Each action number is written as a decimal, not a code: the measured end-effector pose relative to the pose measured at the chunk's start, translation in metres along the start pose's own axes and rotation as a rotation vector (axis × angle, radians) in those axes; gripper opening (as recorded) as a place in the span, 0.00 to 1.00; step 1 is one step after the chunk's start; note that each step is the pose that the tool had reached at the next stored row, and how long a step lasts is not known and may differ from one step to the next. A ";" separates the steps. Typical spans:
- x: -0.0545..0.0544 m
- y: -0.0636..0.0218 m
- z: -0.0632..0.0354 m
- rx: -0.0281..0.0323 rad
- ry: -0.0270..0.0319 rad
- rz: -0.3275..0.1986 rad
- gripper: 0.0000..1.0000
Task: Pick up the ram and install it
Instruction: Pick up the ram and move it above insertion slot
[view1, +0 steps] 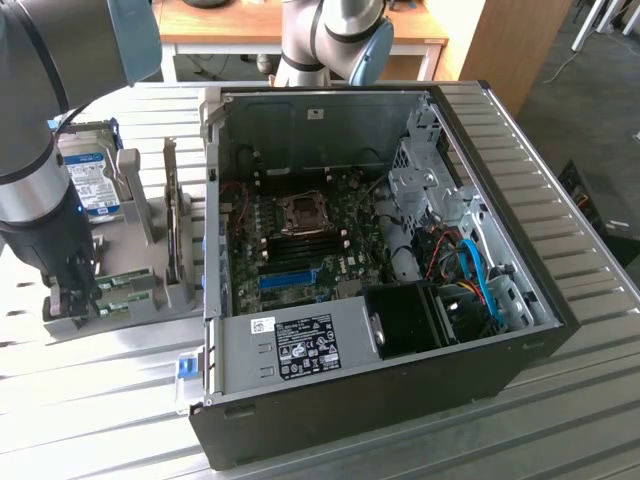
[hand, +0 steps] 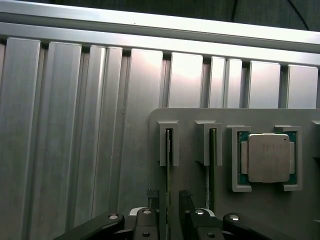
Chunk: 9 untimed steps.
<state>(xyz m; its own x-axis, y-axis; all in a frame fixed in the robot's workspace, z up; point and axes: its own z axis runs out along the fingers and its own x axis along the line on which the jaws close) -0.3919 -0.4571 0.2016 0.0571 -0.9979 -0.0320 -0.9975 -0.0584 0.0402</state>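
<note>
Two green ram sticks stand edge-on in the slots of a grey holder (hand: 190, 150). In the wrist view my gripper (hand: 169, 200) is open and low over one ram stick (hand: 169, 165), one finger on each side with a small gap to each. The second ram stick (hand: 212, 165) stands in the neighbouring slot. In the exterior view the gripper (view1: 72, 300) is down at the holder's near end, on the exterior view's left, with the green sticks (view1: 127, 290) beside it. The open computer case (view1: 380, 400) with its motherboard (view1: 300, 240) lies in the middle.
A square silver processor chip (hand: 268, 157) sits in a pocket of the holder. A hard drive with a blue-white label (view1: 90, 180) and a dark card (view1: 178, 230) stand upright in the same holder. The ribbed metal table (view1: 560, 440) runs all around.
</note>
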 end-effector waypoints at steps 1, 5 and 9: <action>0.000 -0.0005 0.0002 0.0003 -0.0002 0.000 0.30; 0.000 -0.0054 -0.0002 0.0001 0.0000 0.000 0.30; 0.001 -0.0118 -0.0005 0.0000 0.0001 0.000 0.30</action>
<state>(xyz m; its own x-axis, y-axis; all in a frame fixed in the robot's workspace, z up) -0.3800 -0.4571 0.2016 0.0572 -0.9979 -0.0319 -0.9975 -0.0584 0.0403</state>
